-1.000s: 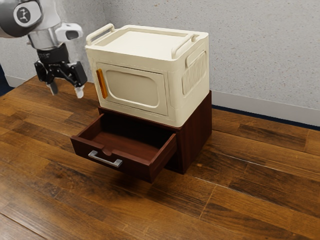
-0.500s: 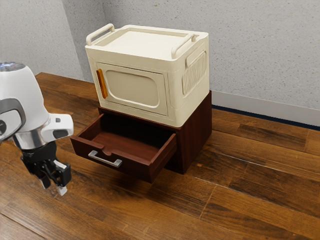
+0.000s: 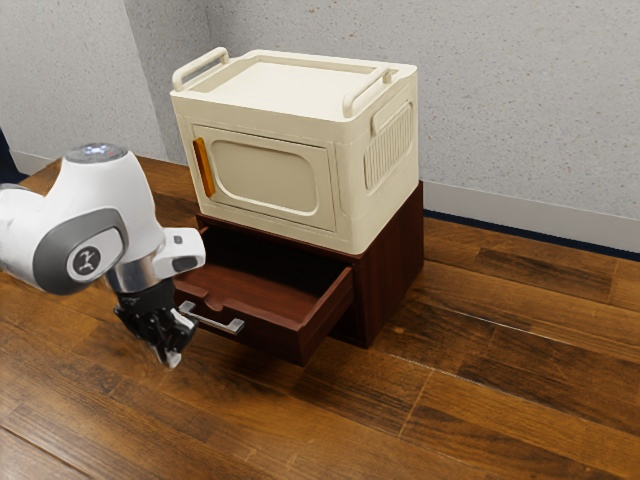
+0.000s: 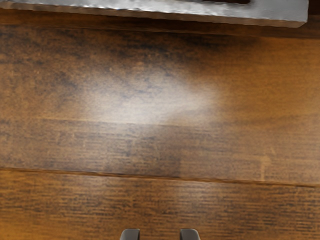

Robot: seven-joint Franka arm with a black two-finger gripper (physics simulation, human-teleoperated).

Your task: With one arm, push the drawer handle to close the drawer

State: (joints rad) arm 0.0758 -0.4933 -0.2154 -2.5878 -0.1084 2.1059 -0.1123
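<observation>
In the exterior view my gripper [image 3: 173, 358] is low in front of the dark red drawer [image 3: 270, 332], close to the handle's end on the exterior view's left. The drawer stands pulled out of its cabinet. Its silver handle [image 3: 214, 322] is partly covered at that end by the hand. In the wrist view the gripper [image 4: 160, 235] has its two fingertips apart, with floor-like wood between them. The handle [image 4: 200, 10] lies ahead of the fingertips, with a visible gap between.
A cream box [image 3: 270, 175] with an orange handle [image 3: 204, 167] rests on the dark red cabinet [image 3: 390, 265]. A speckled wall [image 3: 520, 100] rises behind them. Wooden planks [image 3: 480, 400] spread around the cabinet.
My hand has come down from beside the cream box, then moved toward the exterior view's right, up to the drawer's front, and turned. The drawer has not visibly moved.
</observation>
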